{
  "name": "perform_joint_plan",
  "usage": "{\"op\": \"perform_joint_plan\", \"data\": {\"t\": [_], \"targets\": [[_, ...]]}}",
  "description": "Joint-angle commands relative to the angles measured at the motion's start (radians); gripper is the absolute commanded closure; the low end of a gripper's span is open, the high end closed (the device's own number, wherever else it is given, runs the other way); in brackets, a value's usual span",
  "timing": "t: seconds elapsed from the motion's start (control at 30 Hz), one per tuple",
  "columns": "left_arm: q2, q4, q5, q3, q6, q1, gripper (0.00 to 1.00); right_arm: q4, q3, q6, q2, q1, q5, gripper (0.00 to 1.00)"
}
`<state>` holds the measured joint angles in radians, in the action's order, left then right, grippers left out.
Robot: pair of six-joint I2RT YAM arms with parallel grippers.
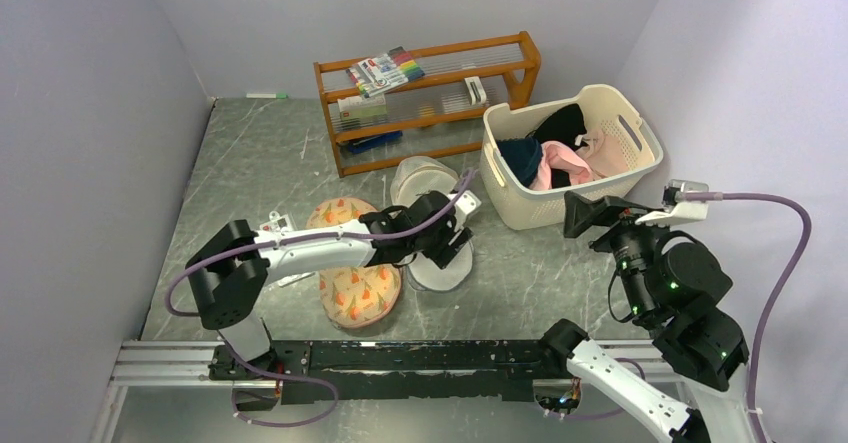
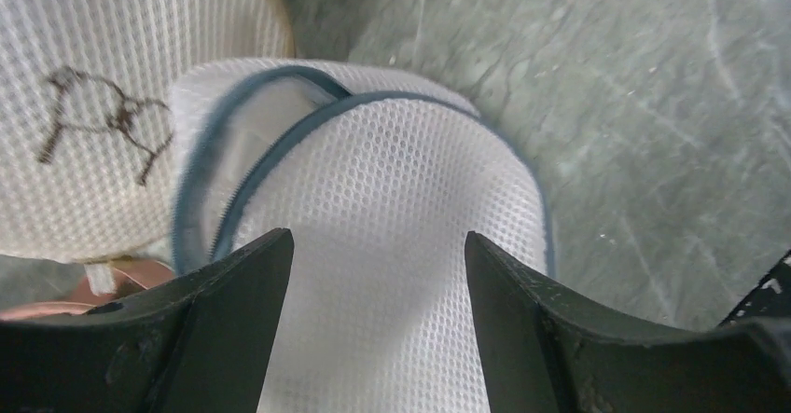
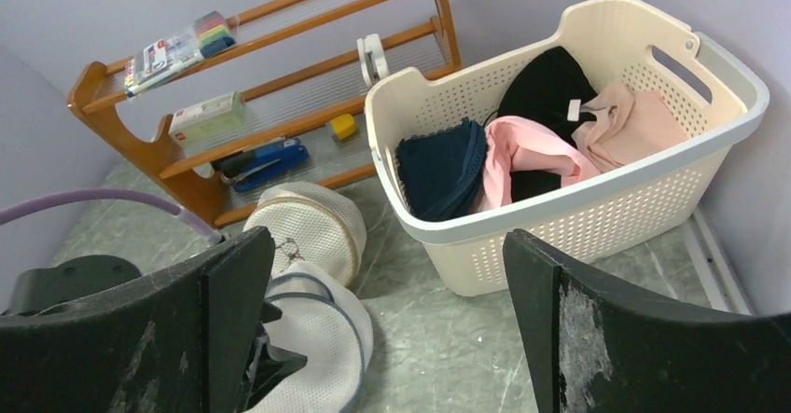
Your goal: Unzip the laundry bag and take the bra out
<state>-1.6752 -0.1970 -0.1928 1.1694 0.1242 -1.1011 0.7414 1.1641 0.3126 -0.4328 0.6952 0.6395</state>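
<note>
The laundry bag is white mesh with a blue-grey zip band round its edge and lies on the table in front of the rack. It also shows in the left wrist view and in the right wrist view. My left gripper is open right above it, and in its own view the fingers straddle the mesh. I cannot tell whether the zip is open. The bra is hidden. My right gripper is open and empty, raised at the right near the basket, and looks over the scene.
A second round white bag with small dark print lies just behind the laundry bag. A peach floral pouch lies to its left. A cream basket of clothes stands at the right. A wooden rack stands at the back.
</note>
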Motion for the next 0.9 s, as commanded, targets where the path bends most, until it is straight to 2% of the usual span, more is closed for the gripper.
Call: {"op": "perform_joint_plan", "data": {"t": [0.0,0.17,0.4,0.63,0.73,0.87], "targets": [[-0.026,0.105,0.128,-0.078,0.093,0.07,0.22,-0.023,-0.008,0.003,-0.026,0.009,-0.013,0.05],[-0.076,0.249,0.276,-0.162,0.15,0.134,0.2,-0.014,-0.001,0.028,-0.045,0.009,-0.028,0.05],[-0.039,0.299,0.32,-0.211,0.16,0.141,0.19,0.009,0.0,0.073,-0.074,0.009,-0.037,0.05],[0.16,0.312,0.38,-0.241,0.121,0.164,0.14,-0.014,-0.01,0.094,-0.135,0.01,-0.06,0.05],[0.26,0.311,0.437,-0.255,0.115,0.213,0.1,-0.031,-0.013,0.099,-0.168,0.01,-0.075,0.05],[0.402,0.256,0.434,-0.255,0.09,0.292,0.08,-0.044,-0.014,0.111,-0.201,0.01,-0.091,0.03]]}}
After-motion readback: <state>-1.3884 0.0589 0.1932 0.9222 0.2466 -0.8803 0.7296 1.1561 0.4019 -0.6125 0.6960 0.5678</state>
